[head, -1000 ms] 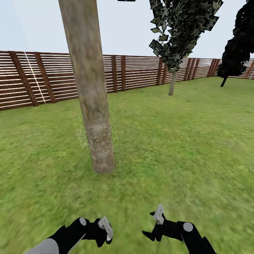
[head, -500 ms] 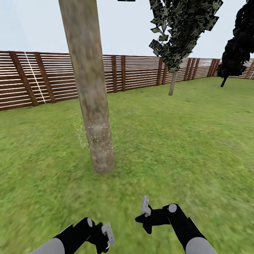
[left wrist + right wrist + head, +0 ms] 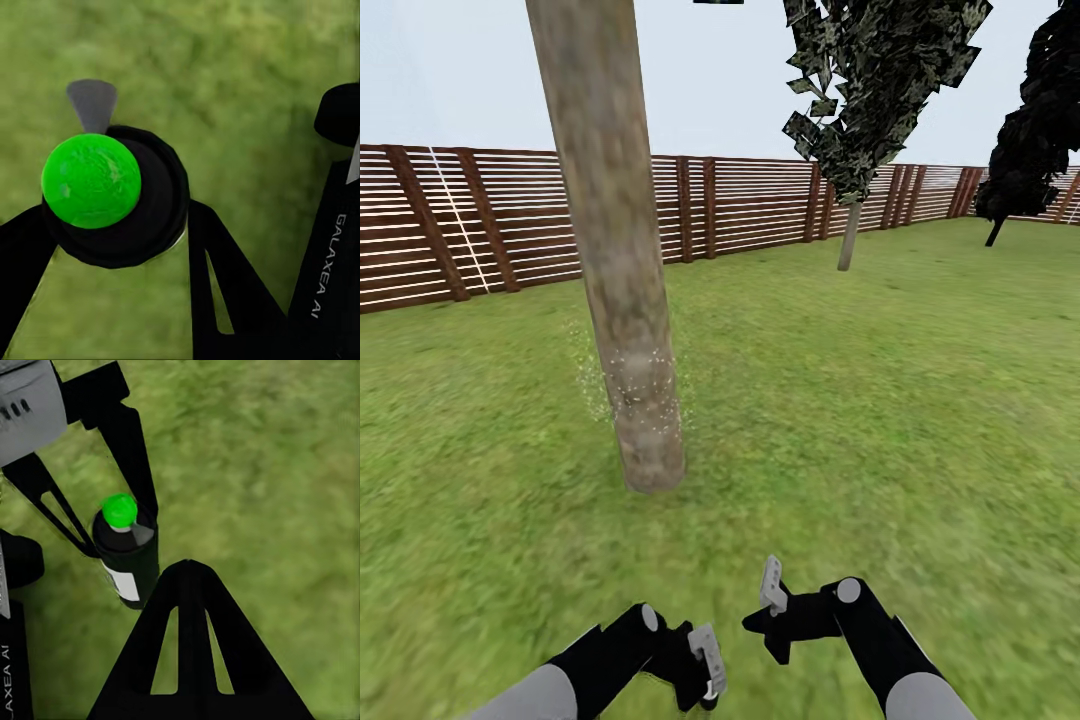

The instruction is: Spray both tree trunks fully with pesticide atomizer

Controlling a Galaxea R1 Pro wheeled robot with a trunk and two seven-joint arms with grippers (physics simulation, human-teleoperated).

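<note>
The left gripper (image 3: 703, 668) has the atomizer (image 3: 127, 556) pinched between its 2 fingers, low over the grass (image 3: 880, 400). From the right wrist view the black bottle stands roughly upright, green cap on top, white label down its side, dark fingers either side of it. The left wrist view looks straight down onto that green cap (image 3: 91, 180), with a grey nozzle poking out past it.

The right gripper (image 3: 768, 610) sits just beside it; it carries nothing, and I cannot tell how far its jaws are spread.

The near tree trunk (image 3: 615, 250) rises ahead of the left gripper. Whitish spray specks (image 3: 630, 385) dot only a low band. The 2nd tree (image 3: 848, 235) stands well away by the fence (image 3: 740, 205). My read: the nozzle must face that near trunk, higher up.
</note>
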